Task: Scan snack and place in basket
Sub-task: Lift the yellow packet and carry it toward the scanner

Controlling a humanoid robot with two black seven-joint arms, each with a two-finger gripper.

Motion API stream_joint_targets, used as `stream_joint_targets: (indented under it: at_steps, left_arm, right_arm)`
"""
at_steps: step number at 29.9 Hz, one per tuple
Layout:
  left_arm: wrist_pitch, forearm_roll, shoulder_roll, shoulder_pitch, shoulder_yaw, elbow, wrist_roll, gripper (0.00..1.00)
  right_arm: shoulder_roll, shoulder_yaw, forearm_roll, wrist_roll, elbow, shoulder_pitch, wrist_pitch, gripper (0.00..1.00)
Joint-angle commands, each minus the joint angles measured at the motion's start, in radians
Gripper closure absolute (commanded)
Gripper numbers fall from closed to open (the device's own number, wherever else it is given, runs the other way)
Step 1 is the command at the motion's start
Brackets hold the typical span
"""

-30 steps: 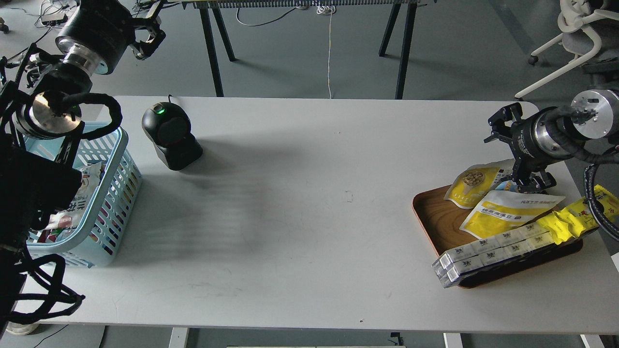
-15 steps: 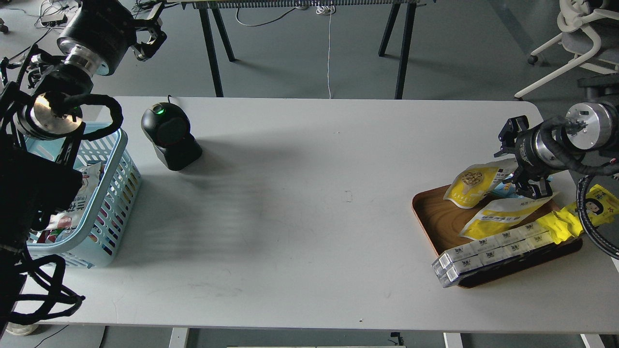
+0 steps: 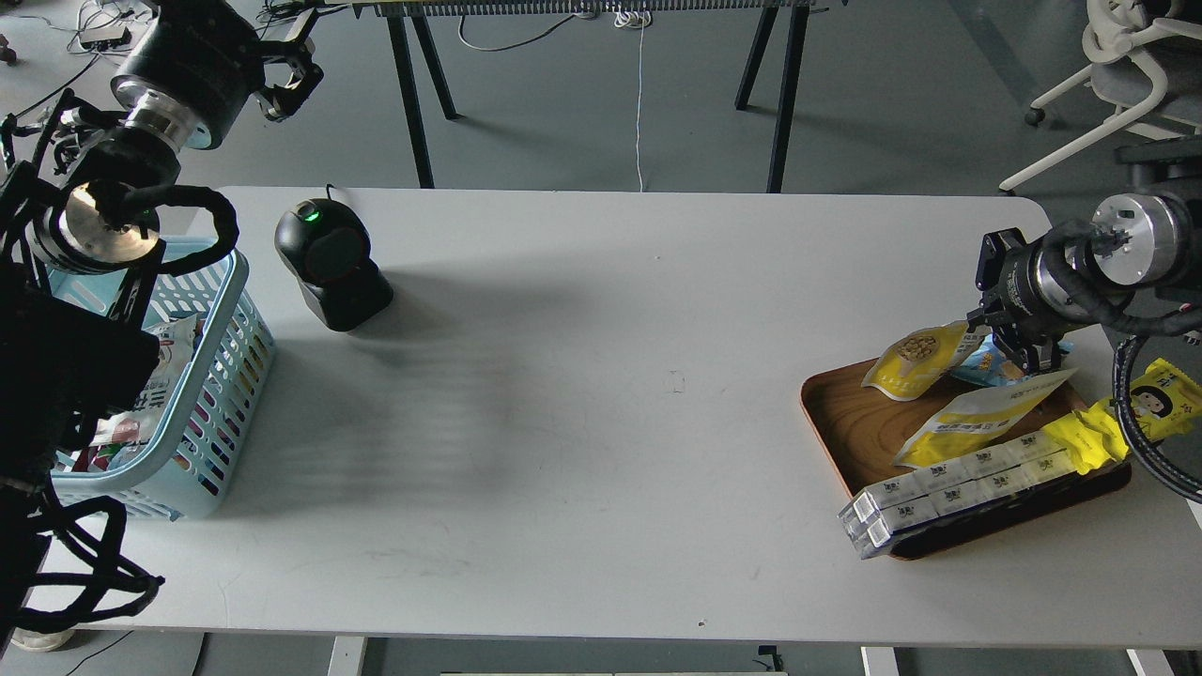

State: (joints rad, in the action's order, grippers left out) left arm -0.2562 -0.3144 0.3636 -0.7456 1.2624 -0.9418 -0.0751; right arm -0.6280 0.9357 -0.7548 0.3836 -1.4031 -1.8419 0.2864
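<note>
The snack [image 3: 916, 359], a yellow-and-white pouch with a round nut picture, is at the back of the brown wooden tray [image 3: 845, 422], tilted with its right end raised. My right gripper [image 3: 1005, 340] is at that raised end and looks closed on the pouch's edge. The light blue basket [image 3: 239, 272] stands at the table's left edge with several packets inside, partly hidden by my left arm. My left gripper [image 3: 289, 73] is high at the far left, beyond the table, open and empty.
A black barcode scanner [image 3: 329, 258] with a green light stands right of the basket. The tray also holds a larger yellow-and-white pouch [image 3: 977, 413], a blue packet [image 3: 986, 361], white boxes [image 3: 948, 488] and a yellow cartoon-face wrapper [image 3: 1150, 404].
My right gripper has swung down onto the right end of the snack; the pouch has tipped up and looks narrower. The larger pouch has tilted too. The left arm has barely moved.
</note>
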Motion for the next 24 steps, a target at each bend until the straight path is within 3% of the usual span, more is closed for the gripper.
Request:
stream_joint_targets:
  at_steps: [1, 13, 18, 24]
  left_arm:
    - [0.0, 0.0, 0.001, 0.0, 0.0, 0.0, 0.0, 0.0]
    - [0.002, 0.002, 0.001, 0.0, 0.002, 0.0, 0.0, 0.0]
    - [0.002, 0.002, 0.001, 0.0, 0.002, 0.0, 0.0, 0.0]
    - [0.002, 0.0, 0.006, 0.005, 0.002, 0.0, 0.0, 0.0]
  right_arm:
    - [-0.001, -0.012, 0.005, 0.0, -0.004, -0.005, 0.004, 1.0]
    - [-0.003, -0.052, -0.012, 0.0, -0.158, -0.267, 0.074, 1.0]
    - [0.12, -0.074, -0.139, 0.0, -0.155, -0.316, 0.122, 1.0]
    - [0.238, -0.215, -0.149, -0.008, -0.093, -0.248, 0.202, 1.0]
